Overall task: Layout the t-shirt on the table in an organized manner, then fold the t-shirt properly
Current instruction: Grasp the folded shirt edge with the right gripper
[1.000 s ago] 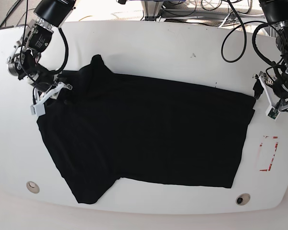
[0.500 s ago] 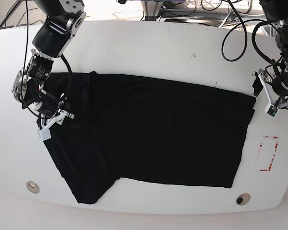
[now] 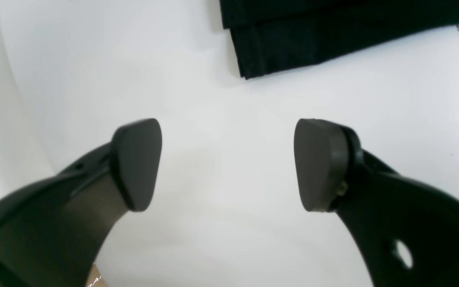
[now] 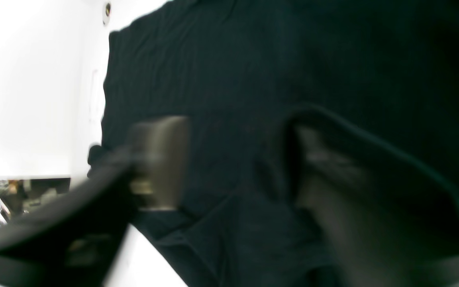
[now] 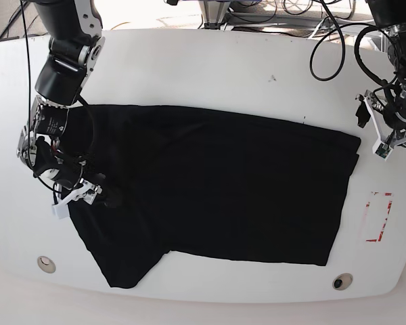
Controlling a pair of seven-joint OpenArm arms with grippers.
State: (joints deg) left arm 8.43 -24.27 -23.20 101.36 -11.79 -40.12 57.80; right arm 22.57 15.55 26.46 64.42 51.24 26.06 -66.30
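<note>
Under the right gripper (image 4: 229, 167), whose blurred jaws stand apart with nothing clamped, the t-shirt (image 5: 216, 183) lies spread across the table (image 5: 210, 68). Farther off, the left gripper (image 3: 228, 165) hangs wide open and empty over bare tabletop, just beside the shirt's corner.

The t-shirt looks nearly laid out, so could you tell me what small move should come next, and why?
Probably lift the right hand clear: its fingers stand apart over the t-shirt, which lies flat on the table. The left hand is open beside the far corner.
</note>
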